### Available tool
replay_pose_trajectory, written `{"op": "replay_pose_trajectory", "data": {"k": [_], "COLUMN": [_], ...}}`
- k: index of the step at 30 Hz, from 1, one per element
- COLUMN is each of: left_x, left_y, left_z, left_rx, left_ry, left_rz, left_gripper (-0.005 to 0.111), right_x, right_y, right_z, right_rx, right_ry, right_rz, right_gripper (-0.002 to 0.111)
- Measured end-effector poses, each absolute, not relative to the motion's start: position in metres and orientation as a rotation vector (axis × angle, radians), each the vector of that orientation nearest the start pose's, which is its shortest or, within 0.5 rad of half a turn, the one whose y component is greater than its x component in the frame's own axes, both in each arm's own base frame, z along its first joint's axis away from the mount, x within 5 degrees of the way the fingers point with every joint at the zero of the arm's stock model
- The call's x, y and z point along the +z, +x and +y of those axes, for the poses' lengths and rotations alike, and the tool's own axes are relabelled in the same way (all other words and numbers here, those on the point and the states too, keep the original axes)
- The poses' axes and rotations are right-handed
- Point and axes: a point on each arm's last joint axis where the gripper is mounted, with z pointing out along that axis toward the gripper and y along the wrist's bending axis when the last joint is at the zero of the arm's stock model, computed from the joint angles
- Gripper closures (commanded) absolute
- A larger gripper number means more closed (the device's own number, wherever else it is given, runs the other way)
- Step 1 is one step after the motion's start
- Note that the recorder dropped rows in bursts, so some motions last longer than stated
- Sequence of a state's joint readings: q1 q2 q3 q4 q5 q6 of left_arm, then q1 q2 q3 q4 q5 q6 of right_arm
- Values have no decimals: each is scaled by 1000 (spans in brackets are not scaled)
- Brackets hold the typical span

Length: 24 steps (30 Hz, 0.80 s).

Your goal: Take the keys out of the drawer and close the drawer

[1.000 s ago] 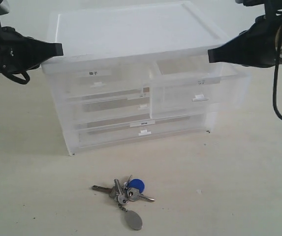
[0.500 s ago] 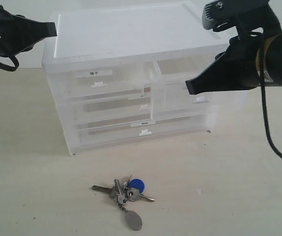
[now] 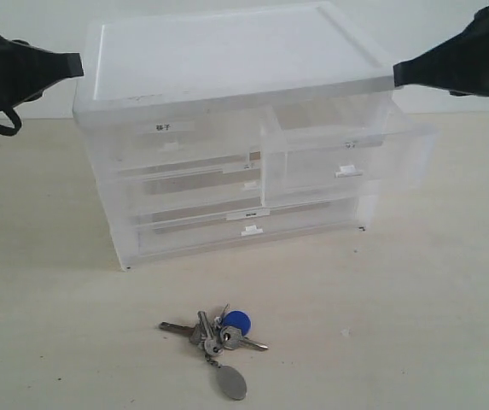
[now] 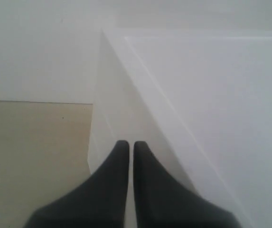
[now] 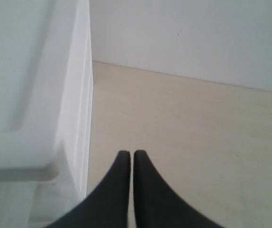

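The keys [image 3: 218,336], silver with a round blue cap and a grey oval tag, lie on the table in front of the cabinet. The drawer [image 3: 342,158], half-width with a white tab handle, stands pulled out at the cabinet's upper right. My left gripper [image 3: 78,65] hovers shut at the cabinet's top left corner; its fingertips [image 4: 122,145] nearly touch, with nothing between them. My right gripper [image 3: 397,75] is shut too, level with the cabinet's top right corner above the drawer, fingertips [image 5: 123,154] empty.
The translucent cabinet [image 3: 227,60] has a white lid, a half-width drawer with a bold label [image 3: 171,137] at upper left, and full-width drawers [image 3: 244,218] below. Beige tabletop [image 3: 415,325] surrounds it; a white wall stands behind.
My right gripper dipped down in front of the open drawer, then rose back to the right, beside the cabinet's top corner. My left gripper shifted slightly up and left. Keys and drawer unchanged.
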<state>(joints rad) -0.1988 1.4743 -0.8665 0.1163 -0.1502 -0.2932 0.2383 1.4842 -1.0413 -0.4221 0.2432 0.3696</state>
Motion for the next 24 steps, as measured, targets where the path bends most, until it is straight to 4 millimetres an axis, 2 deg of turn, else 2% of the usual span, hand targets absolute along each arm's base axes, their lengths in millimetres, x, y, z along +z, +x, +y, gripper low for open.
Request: {"op": "replay_pose_trajectory", "data": {"k": [2, 5, 9, 12, 15, 20, 24], "left_x": [257, 241, 235, 231, 232, 237, 235], "left_y": [325, 333, 339, 339, 337, 327, 316], "left_z": [-65, -67, -75, -73, -71, -69, -68], "left_rx": [-263, -271, -393, -479, -522, -533, -535], "left_ry": [28, 22, 25, -4, -31, -40, -15], "left_rz": [1970, 1993, 1947, 1979, 2003, 2007, 2013], "left_gripper": [102, 102, 102, 102, 102, 102, 102], "right_x": [284, 282, 279, 279, 288, 297, 299], "right_y": [340, 349, 345, 339, 325, 281, 268], "right_z": [75, 80, 92, 103, 112, 118, 115], "right_rx": [41, 64, 84, 72, 40, 10, 7], "right_ry": [-246, -262, -304, -378, -459, -567, -580], "right_rz": [2158, 2164, 2201, 2222, 2241, 2293, 2300], "right_gripper": [108, 108, 108, 108, 108, 108, 108]}}
